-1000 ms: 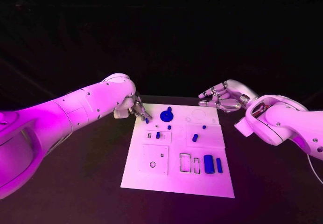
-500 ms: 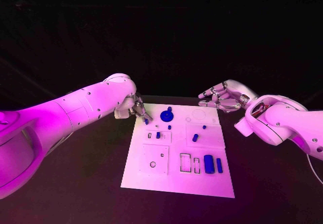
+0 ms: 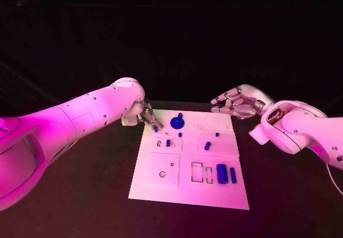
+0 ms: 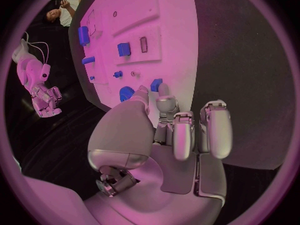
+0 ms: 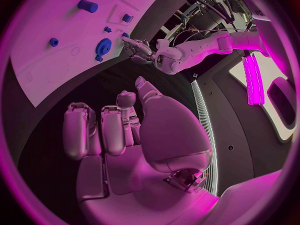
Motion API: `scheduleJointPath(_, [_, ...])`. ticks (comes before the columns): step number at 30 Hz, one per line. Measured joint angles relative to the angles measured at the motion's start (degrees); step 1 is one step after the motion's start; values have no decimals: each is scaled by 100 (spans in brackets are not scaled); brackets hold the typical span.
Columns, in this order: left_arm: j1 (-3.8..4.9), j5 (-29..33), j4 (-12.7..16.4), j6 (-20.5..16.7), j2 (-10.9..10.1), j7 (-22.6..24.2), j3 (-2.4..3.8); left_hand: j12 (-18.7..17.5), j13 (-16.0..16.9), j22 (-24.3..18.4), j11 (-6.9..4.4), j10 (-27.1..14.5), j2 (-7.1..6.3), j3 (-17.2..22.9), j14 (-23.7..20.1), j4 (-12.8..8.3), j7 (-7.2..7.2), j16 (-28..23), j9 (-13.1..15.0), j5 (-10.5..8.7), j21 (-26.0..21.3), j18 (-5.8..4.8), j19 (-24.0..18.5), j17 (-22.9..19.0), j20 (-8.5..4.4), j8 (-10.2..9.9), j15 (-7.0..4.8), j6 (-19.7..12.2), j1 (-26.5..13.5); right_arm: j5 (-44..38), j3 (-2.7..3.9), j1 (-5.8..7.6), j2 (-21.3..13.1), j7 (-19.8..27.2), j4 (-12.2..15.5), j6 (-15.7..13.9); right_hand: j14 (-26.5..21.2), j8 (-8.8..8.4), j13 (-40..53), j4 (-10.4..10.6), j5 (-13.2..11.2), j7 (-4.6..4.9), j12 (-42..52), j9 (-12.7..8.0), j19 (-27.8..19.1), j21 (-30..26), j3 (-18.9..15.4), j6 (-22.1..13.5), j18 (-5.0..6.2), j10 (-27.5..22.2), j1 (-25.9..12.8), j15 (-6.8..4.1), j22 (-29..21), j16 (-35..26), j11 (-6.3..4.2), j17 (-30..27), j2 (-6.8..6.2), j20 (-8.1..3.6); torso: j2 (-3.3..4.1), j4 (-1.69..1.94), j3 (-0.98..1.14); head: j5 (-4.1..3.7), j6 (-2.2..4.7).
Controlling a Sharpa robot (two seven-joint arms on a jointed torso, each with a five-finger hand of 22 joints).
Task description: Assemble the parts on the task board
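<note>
The left hand hangs over the far left corner of the task board, its fingertips just above a small blue part that sits right at the board's edge; in the head view this part shows as a short blue peg just under the fingers. The other fingers of that hand are curled loosely beside them.

Taking the task board as the landmark: close beside the part under the left fingertips, further in from the far left corner, lies a blue gear with a small knob at its far side. A tiny blue piece sits just nearer than the gear, and another small peg stands in the left block of the board's middle band. Toward the right of that band an oblong blue piece lies tilted, with a blue dot just beyond it. At the board's near right, two upright blue bars lie side by side: a wider one and a narrower one, next to two empty outlined slots.

The right hand hovers off the board's far right corner, well apart from every part, holding nothing, its fingers curled partly inward with gaps between them.

The board lies on the black table.
</note>
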Motion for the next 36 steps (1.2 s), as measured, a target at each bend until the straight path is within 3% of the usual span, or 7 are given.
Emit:
scheduleJointPath(4, [0,4,0,13,-1,-3,0,27,1,0,0,0,-54,-100,0,50,0,0,7,-8,23,0,0,0,0,22,0,0,-54,0,0,0,0,0,-1,2,0,0,0,0,0,0,0,0,0,0,0,0,0,0,0,0,0,0,0,0,0,0,0,0,0,2,-1])
scheduleJointPath(21, [0,12,3,77,-18,-22,-2,61,21,0,-17,16,-52,-163,0,18,-21,0,28,-8,23,0,0,-1,0,50,0,-22,-52,1,0,0,-1,0,-3,11,0,0,11,0,0,0,0,0,0,2,0,0,0,0,0,0,0,0,0,0,0,0,2,1,-4,9,-14])
scheduleJointPath(28, [0,13,5,99,-20,-27,-3,67,21,0,-16,16,98,-84,0,-93,-25,0,36,-7,23,0,-21,-2,-21,99,0,-25,186,1,0,0,0,1,-4,14,0,0,18,0,0,0,0,0,0,-19,0,0,0,0,0,0,0,0,0,0,0,0,1,2,-4,16,-23])
scheduleJointPath(31, [0,14,6,98,-21,-27,-3,67,17,0,-39,39,232,68,2,-245,-73,0,36,-8,23,0,1,-2,-43,99,-44,-74,455,2,0,0,1,1,-5,15,0,0,18,0,0,0,0,0,0,-19,0,0,0,0,0,0,0,0,0,0,0,0,1,1,-4,18,-26])
scheduleJointPath(36, [10,59,8,77,-25,-4,1,-15,-63,0,-67,5,379,761,-11,-600,-80,0,-41,10,23,0,-1,-2,-85,14,-73,-207,996,2,0,0,1,1,-7,16,0,0,17,0,0,0,0,0,0,-19,0,0,-1,0,0,0,0,0,0,0,0,0,1,1,-4,18,-38])
